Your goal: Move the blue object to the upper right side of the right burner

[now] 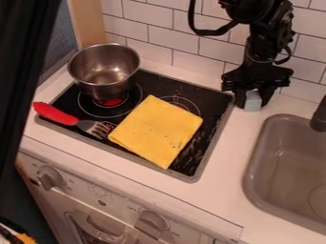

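Near the frame's middle, a yellow cloth covers part of the right burner, near a shiny pot. Upper right, the gripper points down, squeezing the pale blue block.

So the robot arm is black all over, chunky rounded joints up top, black cable looping off one side, another thin one curving by the wrist. End effector is black too, with a wide, jagged-edged crosspiece.

One pot, one fork, one cloth, one block.
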Controlling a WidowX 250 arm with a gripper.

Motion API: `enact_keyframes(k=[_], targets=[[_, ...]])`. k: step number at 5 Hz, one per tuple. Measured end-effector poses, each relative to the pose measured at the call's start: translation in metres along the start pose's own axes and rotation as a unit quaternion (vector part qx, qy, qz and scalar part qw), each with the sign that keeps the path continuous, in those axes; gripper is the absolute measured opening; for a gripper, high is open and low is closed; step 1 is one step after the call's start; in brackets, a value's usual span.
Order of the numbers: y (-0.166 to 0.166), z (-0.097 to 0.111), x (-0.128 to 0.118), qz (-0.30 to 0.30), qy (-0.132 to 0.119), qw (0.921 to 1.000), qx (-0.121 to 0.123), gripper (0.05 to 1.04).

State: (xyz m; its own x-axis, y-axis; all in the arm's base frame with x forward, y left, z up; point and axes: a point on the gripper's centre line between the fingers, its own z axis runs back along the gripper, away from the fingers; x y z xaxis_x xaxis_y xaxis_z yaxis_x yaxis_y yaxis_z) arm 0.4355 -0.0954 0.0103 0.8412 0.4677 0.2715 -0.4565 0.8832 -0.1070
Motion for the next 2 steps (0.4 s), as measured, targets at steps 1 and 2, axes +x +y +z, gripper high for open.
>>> enact_keyframes(k=[1,2], targets=[[0.003,0.002,0.001,0.002,-0.006,1.0,0.0,0.509],[0.015,0.029,0.017,0.019,-0.028,0.9993,-0.014,0.509]])
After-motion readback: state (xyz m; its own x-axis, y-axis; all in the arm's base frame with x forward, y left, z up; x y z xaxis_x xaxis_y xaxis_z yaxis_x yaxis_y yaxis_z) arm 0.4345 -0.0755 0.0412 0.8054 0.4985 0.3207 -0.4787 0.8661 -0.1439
